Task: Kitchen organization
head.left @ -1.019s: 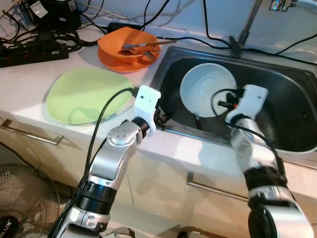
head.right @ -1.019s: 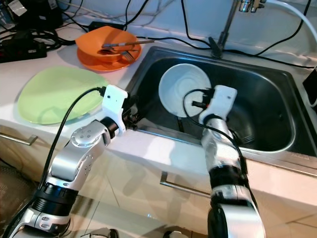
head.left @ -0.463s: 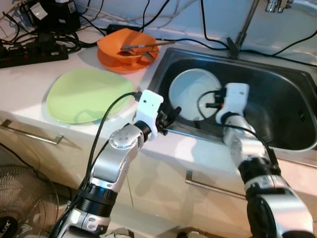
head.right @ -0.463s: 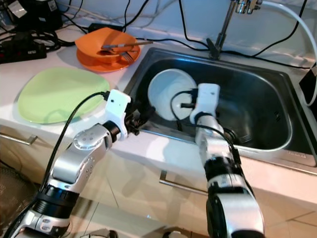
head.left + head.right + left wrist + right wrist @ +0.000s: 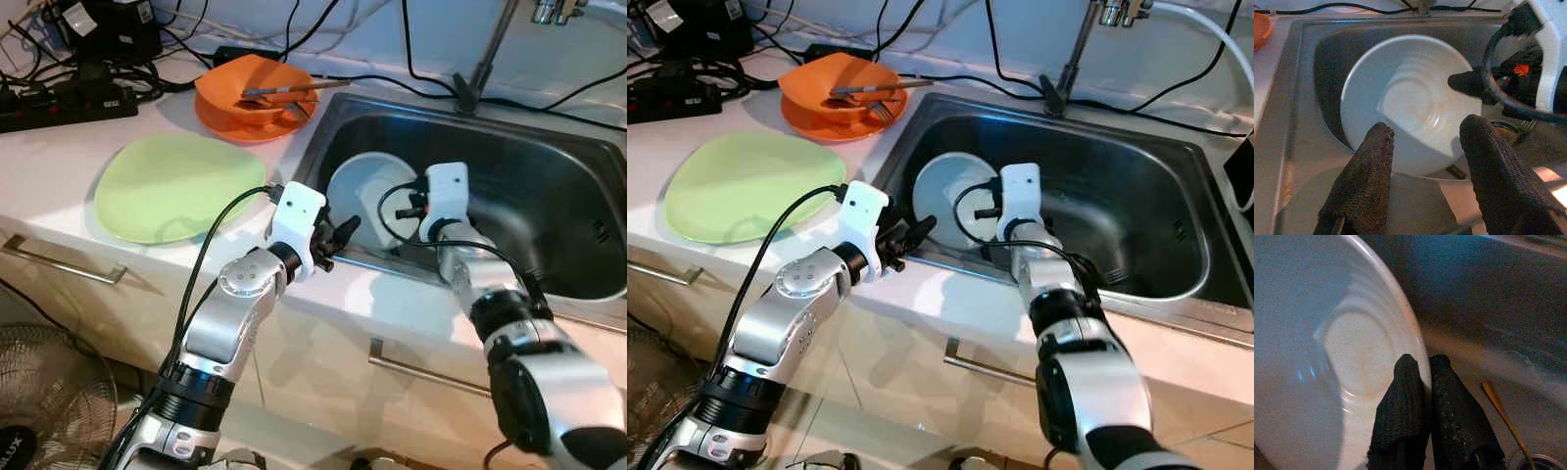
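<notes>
A white bowl (image 5: 362, 196) is held tilted on edge inside the steel sink (image 5: 578, 206), toward its left end. Its rim is pinched between the closed fingers of the right gripper (image 5: 1426, 382). The left gripper (image 5: 1425, 142) is poised at the sink's front edge just before the bowl, its fingers spread apart and empty. On the counter (image 5: 59, 166) are shown a green plate (image 5: 176, 186) and an orange bowl (image 5: 253, 96) holding utensils.
</notes>
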### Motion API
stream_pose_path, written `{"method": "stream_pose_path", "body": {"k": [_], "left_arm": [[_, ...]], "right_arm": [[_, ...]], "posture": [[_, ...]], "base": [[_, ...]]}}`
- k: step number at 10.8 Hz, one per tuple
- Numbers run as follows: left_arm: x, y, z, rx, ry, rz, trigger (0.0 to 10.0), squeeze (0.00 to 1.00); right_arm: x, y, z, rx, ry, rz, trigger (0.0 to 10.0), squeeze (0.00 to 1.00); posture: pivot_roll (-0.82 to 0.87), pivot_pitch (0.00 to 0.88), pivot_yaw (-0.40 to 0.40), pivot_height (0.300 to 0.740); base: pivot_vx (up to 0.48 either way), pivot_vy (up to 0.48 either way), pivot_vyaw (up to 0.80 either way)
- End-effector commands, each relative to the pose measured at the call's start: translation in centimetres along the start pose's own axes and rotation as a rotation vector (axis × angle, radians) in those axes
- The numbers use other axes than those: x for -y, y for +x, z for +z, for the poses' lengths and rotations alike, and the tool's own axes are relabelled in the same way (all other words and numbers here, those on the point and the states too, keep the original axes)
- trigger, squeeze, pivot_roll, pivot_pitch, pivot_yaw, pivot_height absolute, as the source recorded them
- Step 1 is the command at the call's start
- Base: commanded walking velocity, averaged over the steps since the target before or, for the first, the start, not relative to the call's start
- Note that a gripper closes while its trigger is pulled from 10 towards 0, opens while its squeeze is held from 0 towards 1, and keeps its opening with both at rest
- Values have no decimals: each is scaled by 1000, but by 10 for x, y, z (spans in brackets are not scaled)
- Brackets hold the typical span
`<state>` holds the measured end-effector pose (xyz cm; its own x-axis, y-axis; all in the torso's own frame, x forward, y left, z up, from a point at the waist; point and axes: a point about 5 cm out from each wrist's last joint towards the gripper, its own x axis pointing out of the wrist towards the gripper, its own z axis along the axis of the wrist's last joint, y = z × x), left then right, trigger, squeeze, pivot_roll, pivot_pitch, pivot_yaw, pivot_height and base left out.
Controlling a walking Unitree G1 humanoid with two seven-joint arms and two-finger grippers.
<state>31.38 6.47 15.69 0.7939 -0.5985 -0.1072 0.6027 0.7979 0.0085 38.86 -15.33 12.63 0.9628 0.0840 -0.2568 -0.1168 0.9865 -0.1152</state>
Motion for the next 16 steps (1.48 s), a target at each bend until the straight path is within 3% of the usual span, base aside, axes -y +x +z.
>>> {"method": "stream_pose_path", "body": {"k": [1,3,5,6,8,9,13,14,15,16], "left_arm": [[4,0,-2,-14,1,-10,10000,0],[3,0,-2,-13,-3,0,10000,0],[3,0,-2,-14,-5,3,10000,0],[3,0,-2,-15,-6,4,10000,0],[2,0,-2,-15,-8,4,10000,0],[2,-1,-3,-17,-8,5,10000,0],[3,-1,-4,-17,-4,9,10000,0],[-3,-2,2,46,39,63,10000,0],[-5,-2,4,67,44,83,10000,0],[-11,-3,8,112,79,133,10000,0]], "right_arm": [[3,2,11,10,-55,14,10000,0],[7,5,26,25,-126,23,10000,0],[8,6,33,34,-132,28,10000,0],[7,7,33,30,-134,34,10000,827],[4,7,30,16,-148,48,10000,753],[2,7,27,9,-155,58,10000,0],[3,6,26,24,-136,53,10000,0],[3,3,49,218,-55,54,10000,0],[2,1,55,275,-34,58,10000,0],[3,-9,68,404,38,54,10000,0]], "posture": [[70,66,-56,740],[75,73,-63,740],[74,76,-64,740],[76,75,-65,740],[77,78,-65,740],[78,78,-65,740],[78,80,-64,740],[72,83,-64,740],[72,83,-64,740],[59,85,-62,740]], "base": [[0,0,0],[0,0,0],[0,0,0],[0,0,0],[0,0,0],[0,0,0],[0,0,0],[0,0,0],[0,0,0],[0,0,0]]}}
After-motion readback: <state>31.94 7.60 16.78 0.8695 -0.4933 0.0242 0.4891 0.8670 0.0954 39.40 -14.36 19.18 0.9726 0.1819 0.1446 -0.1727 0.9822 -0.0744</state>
